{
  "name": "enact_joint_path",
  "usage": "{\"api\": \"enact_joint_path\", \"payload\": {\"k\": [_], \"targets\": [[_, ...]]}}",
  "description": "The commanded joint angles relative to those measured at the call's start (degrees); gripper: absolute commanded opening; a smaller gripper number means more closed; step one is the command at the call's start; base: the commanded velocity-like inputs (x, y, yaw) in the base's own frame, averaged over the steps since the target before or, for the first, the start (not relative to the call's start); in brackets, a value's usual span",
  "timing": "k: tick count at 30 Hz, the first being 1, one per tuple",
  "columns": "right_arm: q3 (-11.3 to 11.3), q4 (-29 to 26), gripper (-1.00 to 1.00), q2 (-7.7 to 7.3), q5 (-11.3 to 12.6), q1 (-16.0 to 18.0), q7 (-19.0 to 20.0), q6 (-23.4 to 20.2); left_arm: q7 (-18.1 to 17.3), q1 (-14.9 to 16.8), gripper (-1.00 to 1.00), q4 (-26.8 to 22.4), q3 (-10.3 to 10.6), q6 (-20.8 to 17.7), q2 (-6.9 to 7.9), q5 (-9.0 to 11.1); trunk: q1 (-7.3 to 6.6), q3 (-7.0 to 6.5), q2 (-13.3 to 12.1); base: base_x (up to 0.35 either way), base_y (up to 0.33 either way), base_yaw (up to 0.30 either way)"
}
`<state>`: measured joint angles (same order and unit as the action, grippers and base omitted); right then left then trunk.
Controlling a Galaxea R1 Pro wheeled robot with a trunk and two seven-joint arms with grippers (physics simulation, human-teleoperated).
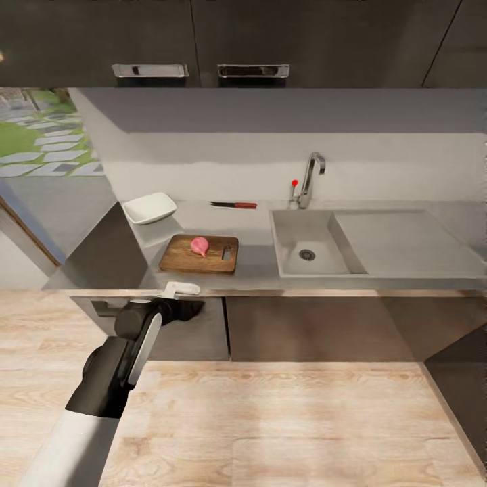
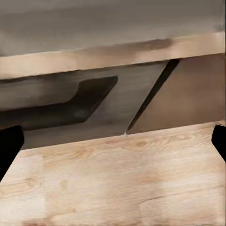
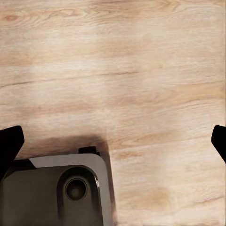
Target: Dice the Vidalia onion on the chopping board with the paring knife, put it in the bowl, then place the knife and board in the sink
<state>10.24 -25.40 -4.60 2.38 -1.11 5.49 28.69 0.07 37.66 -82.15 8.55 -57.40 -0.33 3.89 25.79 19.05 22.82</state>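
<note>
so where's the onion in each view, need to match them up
Head view: the onion lies on the chopping board, left of the sink.
Left wrist view: not in it; base cabinet fronts and wood floor.
Right wrist view: not in it; floor.
Shared landmark: the pale wood floor.

The chopping board (image 1: 199, 254) is brown grained wood, the surface (image 1: 253, 233) and sink (image 1: 379, 247) smooth matt grey. The tap (image 1: 310, 177) is shiny chrome, the wall cabinets (image 1: 270, 40) glossy dark, the bowl (image 1: 149, 207) smooth white, the floor (image 1: 291, 426) pale grained wood.
</note>
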Motion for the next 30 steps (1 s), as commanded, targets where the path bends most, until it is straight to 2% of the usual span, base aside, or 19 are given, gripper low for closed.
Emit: {"api": "enact_joint_path", "payload": {"k": [1, 5, 9, 12, 13, 14, 15, 19, 24, 26, 30], "targets": [[0.3, -0.09, 1.0, 0.03, 0.22, -0.03, 0.57, 0.05, 0.13, 0.05, 1.0, 0.01, 0.02, -0.25, 0.0, 0.33, 0.0, 0.09, 0.1, -0.326, 0.0, 0.0], [0.3, -0.09, 1.0, 0.03, 0.2, -0.03, 0.57, 0.05, 0.09, -0.42, 1.0, 0.89, 0.06, -0.2, 0.05, 0.35, 0.0, 0.09, 0.1, -0.314, 0.0, 0.0], [0.3, -0.09, 1.0, 0.03, 0.19, -0.03, 0.57, -0.01, -0.02, -2.95, 1.0, 1.44, 0.05, 0.5, 0.06, 0.34, 0.0, 0.09, 0.1, -0.175, 0.0, 0.0], [0.3, -0.09, 1.0, 0.03, 0.22, -0.03, 0.61, -0.02, -0.11, -5.54, 1.0, 1.31, 0.02, 2.94, 0.06, 0.28, 0.0, 0.09, 0.1, -0.053, 0.0, 0.0], [0.3, -0.09, 1.0, 0.03, 0.2, -0.03, 0.63, -0.03, -0.13, -6.87, 1.0, 1.16, 0.02, 4.58, 0.1, 0.27, 0.0, 0.09, 0.1, -0.023, 0.0, 0.0], [0.3, -0.09, 1.0, 0.03, 0.2, -0.03, 0.64, -0.03, -0.15, -11.1, 1.0, 0.31, -0.01, 9.59, 0.17, 0.22, 0.0, 0.09, 0.1, -0.007, 0.0, 0.0], [0.3, -0.09, 1.0, 0.03, 0.22, -0.03, 0.64, -0.03, -0.15, -13.1, 1.0, -0.17, -0.01, 11.71, 0.19, 0.2, 0.0, 0.09, 0.1, -0.005, 0.0, 0.0], [0.3, -0.09, 1.0, 0.03, 0.22, -0.03, 0.66, -0.03, -0.12, -19.38, 1.0, -2.36, -0.02, 17.78, 0.23, 0.17, 0.0, 0.09, 0.1, -0.002, 0.0, 0.0], [0.3, -0.09, 1.0, 0.03, 0.25, -0.03, 0.66, -0.03, -0.08, -26.81, 1.0, -5.46, -0.02, 23.53, 0.4, 0.14, 0.0, 0.09, 0.1, 0.0, 0.0, 0.0], [0.32, -0.09, 1.0, 0.03, 0.24, -0.03, 0.66, -0.03, -0.09, -33.03, 1.0, -6.15, -0.02, 30.76, 1.17, 0.11, 0.0, 0.09, 0.1, 0.0, 0.0, 0.0], [0.37, -0.09, 1.0, 0.03, 0.25, -0.03, 0.73, -0.03, -0.07, -41.22, 1.0, -6.5, -0.02, 41.01, 2.91, 0.13, 0.0, 0.09, 0.1, 0.0, 0.0, 0.0]]}}
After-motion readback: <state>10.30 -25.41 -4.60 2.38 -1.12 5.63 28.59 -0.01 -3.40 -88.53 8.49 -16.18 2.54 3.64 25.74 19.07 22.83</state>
